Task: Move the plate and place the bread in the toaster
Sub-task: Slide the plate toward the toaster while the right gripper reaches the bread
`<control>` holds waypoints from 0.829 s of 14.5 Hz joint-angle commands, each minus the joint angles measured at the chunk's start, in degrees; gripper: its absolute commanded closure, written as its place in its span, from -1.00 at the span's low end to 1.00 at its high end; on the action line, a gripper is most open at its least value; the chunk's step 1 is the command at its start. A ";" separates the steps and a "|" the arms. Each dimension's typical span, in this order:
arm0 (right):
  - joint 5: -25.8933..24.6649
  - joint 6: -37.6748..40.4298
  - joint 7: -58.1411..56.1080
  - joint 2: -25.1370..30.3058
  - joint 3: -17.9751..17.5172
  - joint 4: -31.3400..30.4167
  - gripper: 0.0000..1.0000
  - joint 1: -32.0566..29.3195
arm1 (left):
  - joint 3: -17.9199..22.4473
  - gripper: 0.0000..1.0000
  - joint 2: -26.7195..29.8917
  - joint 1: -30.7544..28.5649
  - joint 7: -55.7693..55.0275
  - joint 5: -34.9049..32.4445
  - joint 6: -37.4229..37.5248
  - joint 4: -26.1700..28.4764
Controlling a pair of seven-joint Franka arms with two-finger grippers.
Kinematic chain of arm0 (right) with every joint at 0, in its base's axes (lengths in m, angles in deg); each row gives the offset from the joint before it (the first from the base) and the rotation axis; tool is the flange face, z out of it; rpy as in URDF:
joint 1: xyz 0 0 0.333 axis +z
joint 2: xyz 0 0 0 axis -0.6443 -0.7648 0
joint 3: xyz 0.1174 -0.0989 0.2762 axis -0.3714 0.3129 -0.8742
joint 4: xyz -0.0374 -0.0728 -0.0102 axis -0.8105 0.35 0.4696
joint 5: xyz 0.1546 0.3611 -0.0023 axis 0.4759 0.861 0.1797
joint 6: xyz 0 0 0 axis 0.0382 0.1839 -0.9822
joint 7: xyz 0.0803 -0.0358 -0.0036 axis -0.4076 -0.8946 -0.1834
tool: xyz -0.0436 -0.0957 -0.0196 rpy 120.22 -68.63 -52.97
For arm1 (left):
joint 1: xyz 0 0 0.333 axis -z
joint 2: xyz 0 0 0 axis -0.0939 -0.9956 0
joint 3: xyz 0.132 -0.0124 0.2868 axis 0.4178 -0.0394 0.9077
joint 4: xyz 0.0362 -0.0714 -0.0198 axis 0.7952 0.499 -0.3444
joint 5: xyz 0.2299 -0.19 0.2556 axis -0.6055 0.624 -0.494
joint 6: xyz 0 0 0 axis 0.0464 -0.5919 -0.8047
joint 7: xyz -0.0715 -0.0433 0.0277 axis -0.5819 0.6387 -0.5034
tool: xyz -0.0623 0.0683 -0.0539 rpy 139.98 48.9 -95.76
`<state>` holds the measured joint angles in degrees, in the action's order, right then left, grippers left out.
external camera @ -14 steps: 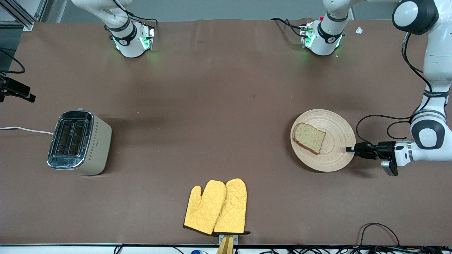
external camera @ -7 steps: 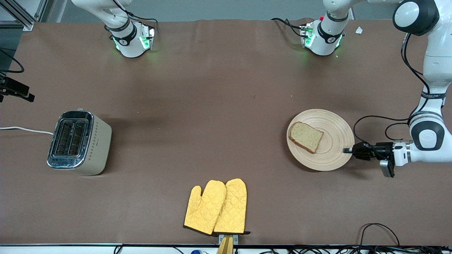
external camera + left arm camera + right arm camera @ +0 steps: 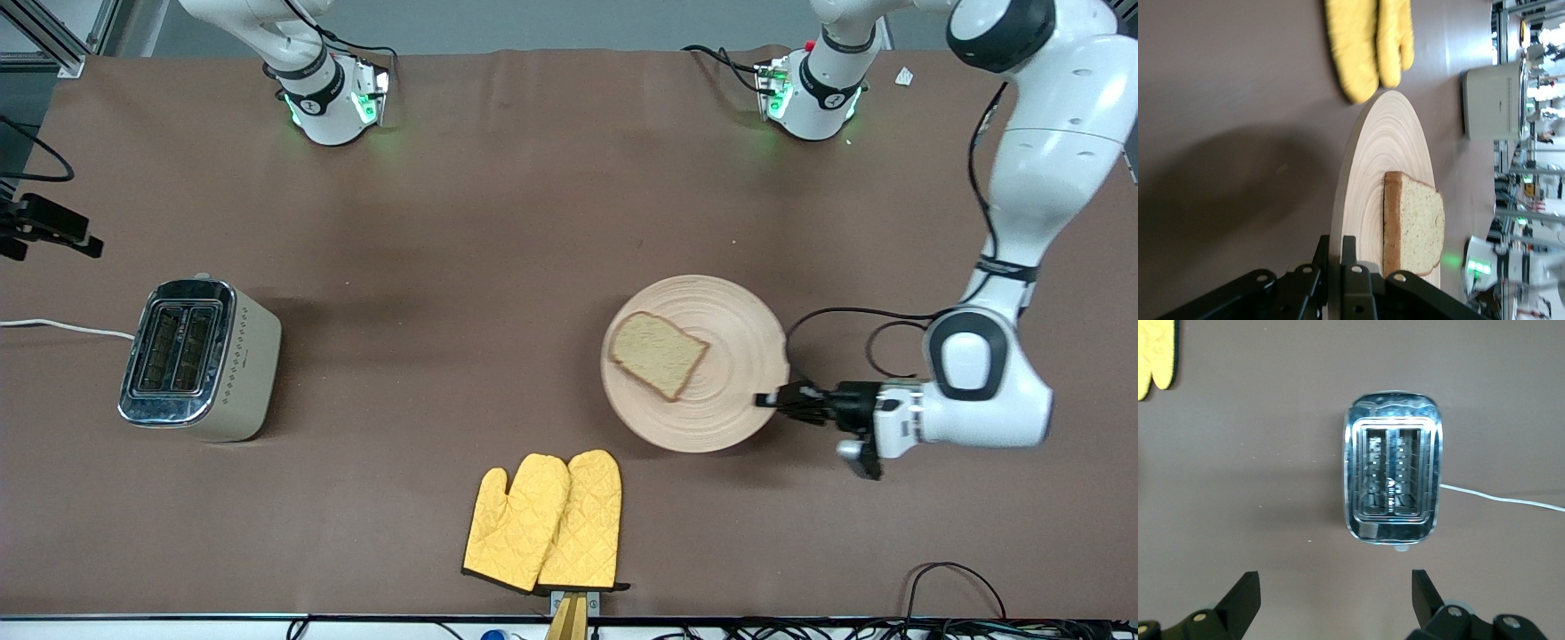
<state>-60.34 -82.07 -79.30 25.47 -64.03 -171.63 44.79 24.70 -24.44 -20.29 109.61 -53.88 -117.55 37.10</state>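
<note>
Brown table (image 3: 533, 204) carries toaster (image 3: 200, 360), plate (image 3: 694, 362), and yellow oven mitts (image 3: 544, 520) nearest the front camera.

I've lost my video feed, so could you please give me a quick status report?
Left pincer shut on plate rim, bread riding on it. Right pincer open above toaster, waiting. Oven mitts lie nearer the camera, off the path.

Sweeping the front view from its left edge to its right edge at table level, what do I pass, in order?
toaster → yellow oven mitts → bread on the plate → left claw, clamped on the plate's rim.
</note>
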 commanded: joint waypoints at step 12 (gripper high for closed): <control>6.83 -22.37 12.44 -18.74 -0.24 -11.60 -1.00 10.53 | -0.57 0.97 -13.49 34.50 -3.56 20.84 -36.97 -7.86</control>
<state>-54.42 -103.48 -69.01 5.49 -64.65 -179.75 54.59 24.71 -34.62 14.33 103.44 -35.55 -155.50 34.46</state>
